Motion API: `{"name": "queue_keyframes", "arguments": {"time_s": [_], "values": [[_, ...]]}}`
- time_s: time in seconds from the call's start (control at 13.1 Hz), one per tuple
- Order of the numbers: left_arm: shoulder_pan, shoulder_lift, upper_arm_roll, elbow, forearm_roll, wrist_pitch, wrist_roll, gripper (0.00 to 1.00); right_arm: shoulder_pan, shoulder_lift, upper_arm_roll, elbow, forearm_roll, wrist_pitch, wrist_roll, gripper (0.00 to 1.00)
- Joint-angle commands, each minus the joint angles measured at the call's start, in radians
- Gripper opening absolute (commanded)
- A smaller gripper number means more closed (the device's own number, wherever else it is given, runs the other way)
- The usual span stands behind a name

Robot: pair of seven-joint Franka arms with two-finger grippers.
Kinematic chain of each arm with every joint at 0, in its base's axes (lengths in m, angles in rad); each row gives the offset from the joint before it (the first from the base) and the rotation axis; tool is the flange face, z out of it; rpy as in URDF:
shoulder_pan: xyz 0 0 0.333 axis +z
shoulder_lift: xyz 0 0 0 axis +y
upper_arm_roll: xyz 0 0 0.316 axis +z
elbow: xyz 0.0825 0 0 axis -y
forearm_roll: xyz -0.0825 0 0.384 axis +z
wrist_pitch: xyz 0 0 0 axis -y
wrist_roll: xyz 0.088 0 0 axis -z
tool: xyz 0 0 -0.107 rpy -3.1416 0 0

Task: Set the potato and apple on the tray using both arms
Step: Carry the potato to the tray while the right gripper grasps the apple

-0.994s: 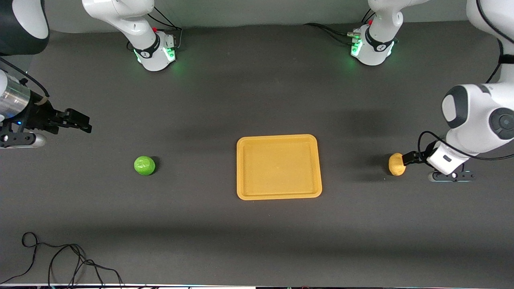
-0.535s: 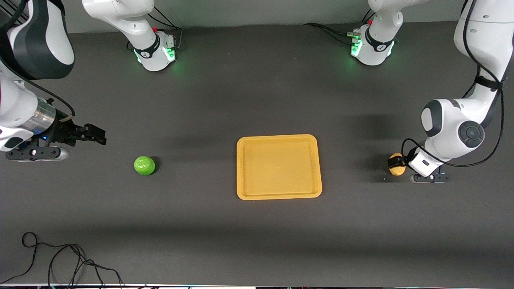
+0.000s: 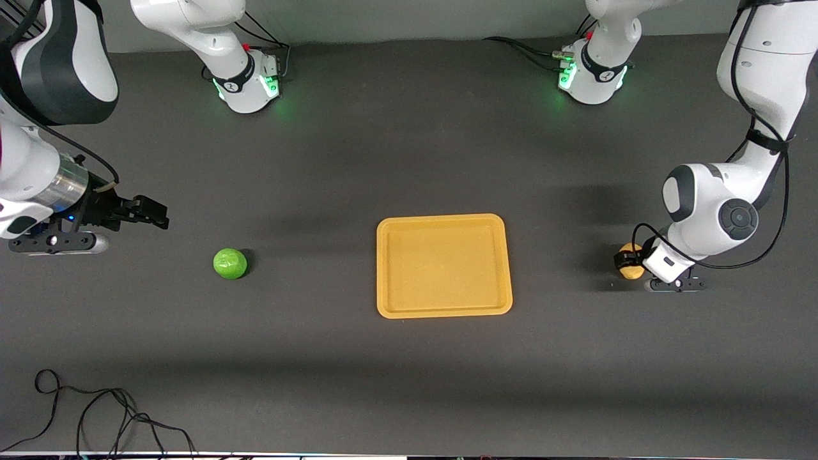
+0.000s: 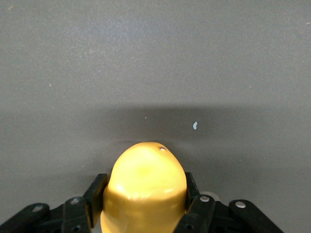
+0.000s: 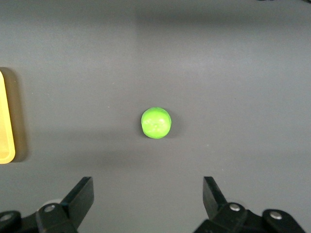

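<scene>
Left tool (image 3: 629, 260) closing in over potato (image 3: 631, 271) at left arm's end of bench: a second ago fingers sitting just beside potato, now straddling it, covering part of it in front view. Left wrist view showing fingers (image 4: 95, 192) pressing both flanks of potato (image 4: 144, 190). Left arm's elbow and wrist shifting toward tray side.

Right tool (image 3: 148, 213) advancing from bench edge toward apple (image 3: 230, 263) during first half second, then halting; fingers (image 5: 80, 194) spread wide, apple (image 5: 156, 122) well ahead of them.
</scene>
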Motion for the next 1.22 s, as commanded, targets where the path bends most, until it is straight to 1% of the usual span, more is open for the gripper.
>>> {"name": "queue_keyframes", "arguments": {"time_s": [0.0,0.15,0.23,0.46,0.61,0.76,0.84,0.99,1.15], "values": [[-0.009,-0.024,-0.002,-0.001,0.016,-0.016,-0.036,0.0,-0.003,-0.017,-0.006,0.039,-0.005,-0.066,-0.02,0.99],[-0.012,-0.048,-0.008,0.028,0.016,-0.082,-0.036,0.0,-0.004,-0.019,-0.006,0.041,-0.005,-0.072,-0.02,0.99],[-0.024,-0.065,-0.014,0.057,0.016,-0.14,-0.039,0.0,-0.003,-0.021,-0.006,0.041,-0.005,-0.072,-0.02,0.99],[-0.088,-0.162,-0.016,0.165,0.01,-0.356,-0.05,0.0,0.002,-0.022,-0.006,0.045,-0.005,-0.074,-0.017,0.99],[-0.145,-0.188,-0.018,0.292,0.0,-0.52,-0.061,0.0,0.004,-0.005,-0.001,0.021,0.0,-0.059,-0.018,0.99],[-0.202,-0.183,-0.027,0.447,-0.004,-0.683,-0.085,0.0,0.005,-0.005,-0.001,-0.056,0.003,0.039,-0.018,0.99],[-0.231,-0.177,-0.03,0.502,-0.006,-0.731,-0.119,0.0,0.005,-0.005,0.0,-0.091,0.003,0.096,-0.018,0.99],[-0.263,-0.171,-0.07,0.558,-0.038,-0.748,-0.21,0.0,0.02,0.018,0.0,-0.13,0.003,0.18,-0.02,0.99],[-0.263,-0.142,-0.141,0.568,-0.047,-0.733,-0.303,0.0,0.023,0.051,-0.001,-0.182,0.0,0.285,-0.02,0.98]]}}
